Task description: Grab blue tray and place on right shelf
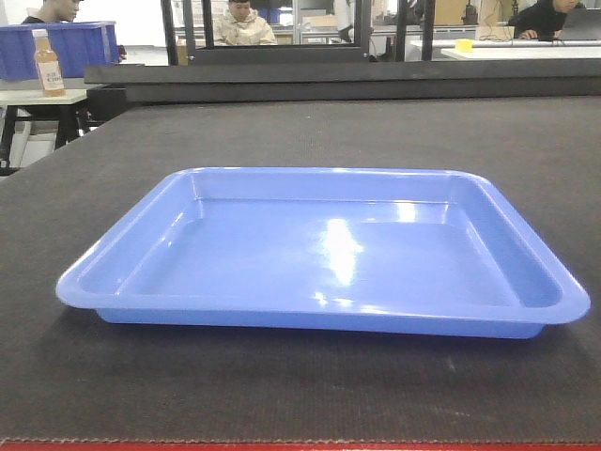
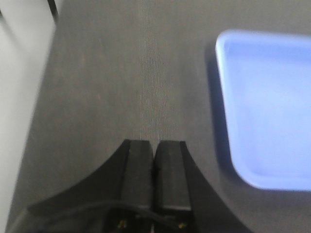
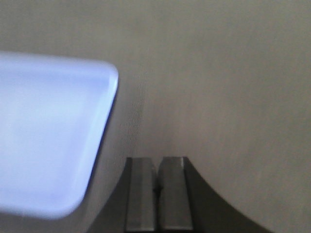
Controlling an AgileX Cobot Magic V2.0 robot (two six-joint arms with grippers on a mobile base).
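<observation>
We see the blue tray (image 1: pixel 319 258) lying flat and right way up on the dark table mat (image 1: pixel 310 132). It sits about midway between left and right and toward the near edge, where a thin red strip (image 1: pixel 300 445) borders the mat. Its bare glossy floor throws back a bright glare. In the left wrist view our left gripper (image 2: pixel 154 151) has its two black fingers pressed together with only a hairline seam between them, gripping nothing. It hangs over bare mat to the left of the tray, whose rounded near-left corner lies near the fingertips but clearly apart from them. In the right wrist view, which is blurred, our right gripper (image 3: pixel 158 167) is likewise closed finger against finger and empty. It is placed to the right of the tray, apart from the rim. Far beyond the table, at the left, a dark-blue bin (image 1: pixel 66 47) rests on a pale side table (image 1: pixel 38 96) with a bottle of orange drink (image 1: pixel 47 64) in front of it. Several seated people (image 1: pixel 244 23) show in the background.
</observation>
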